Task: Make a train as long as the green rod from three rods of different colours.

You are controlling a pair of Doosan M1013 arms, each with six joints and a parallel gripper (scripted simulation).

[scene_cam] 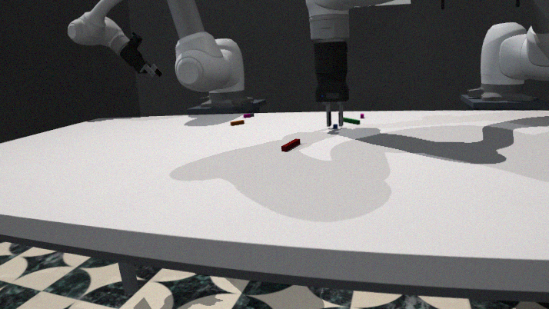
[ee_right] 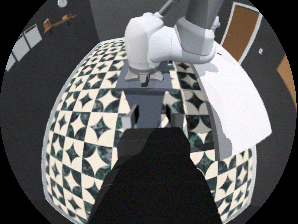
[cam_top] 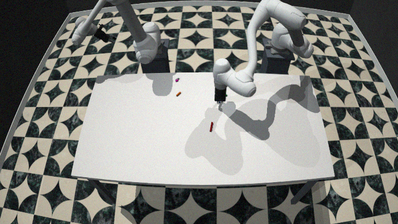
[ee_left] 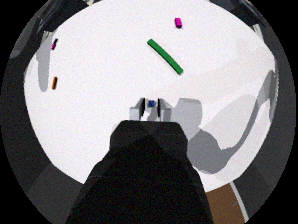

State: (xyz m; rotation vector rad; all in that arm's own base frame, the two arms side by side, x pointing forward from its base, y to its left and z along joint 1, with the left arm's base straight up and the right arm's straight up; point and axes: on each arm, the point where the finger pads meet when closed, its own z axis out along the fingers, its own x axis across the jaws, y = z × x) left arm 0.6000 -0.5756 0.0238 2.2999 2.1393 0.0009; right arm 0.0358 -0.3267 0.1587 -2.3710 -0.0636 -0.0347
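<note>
The left gripper [cam_top: 220, 103] [scene_cam: 334, 124] [ee_left: 151, 103], fingers parted around the blue rod [scene_cam: 335, 126] [ee_left: 151, 104], appears to be placing the train's first piece; a straight lift should come next.

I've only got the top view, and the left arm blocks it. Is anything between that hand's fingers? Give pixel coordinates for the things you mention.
Observer: The left hand [cam_top: 219, 103] [scene_cam: 334, 125] [ee_left: 151, 103] is open, with a blue rod [scene_cam: 335, 126] [ee_left: 151, 104] between its fingers, a gap either side.
Operator: And that green speck beside it?
Observer: A long green rod [cam_top: 226, 95] [scene_cam: 351, 121] [ee_left: 165, 56], apart from the blue one.
Operator: Anything hidden completely?
Observer: Yes, a magenta rod [scene_cam: 362, 115] [ee_left: 178, 22], apart from the green.
</note>
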